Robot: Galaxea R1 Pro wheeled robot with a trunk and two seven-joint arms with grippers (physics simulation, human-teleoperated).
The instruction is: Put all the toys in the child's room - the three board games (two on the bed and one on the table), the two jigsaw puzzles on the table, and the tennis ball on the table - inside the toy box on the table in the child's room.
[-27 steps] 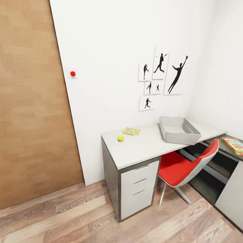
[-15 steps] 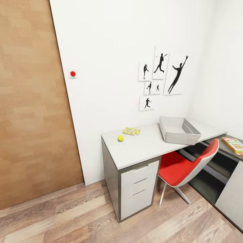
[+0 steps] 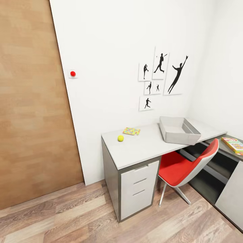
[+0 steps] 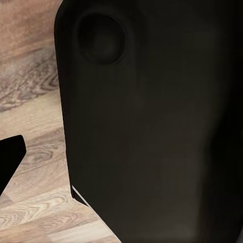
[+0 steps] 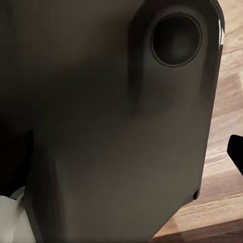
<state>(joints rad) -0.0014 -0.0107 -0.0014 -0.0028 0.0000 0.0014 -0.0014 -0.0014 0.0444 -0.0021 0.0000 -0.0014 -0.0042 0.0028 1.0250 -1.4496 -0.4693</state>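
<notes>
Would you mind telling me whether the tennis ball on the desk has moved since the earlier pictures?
No. The tennis ball sits at the same spot on the desk, just in front of the colourful puzzle, as before.

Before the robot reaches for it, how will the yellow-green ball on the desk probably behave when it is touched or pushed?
The tennis ball is round and lies free on the flat desk, so a nudge would probably make it roll. It sits rather near the desk's left edge, so it may roll off to the floor. It looks small, likely light.
</notes>
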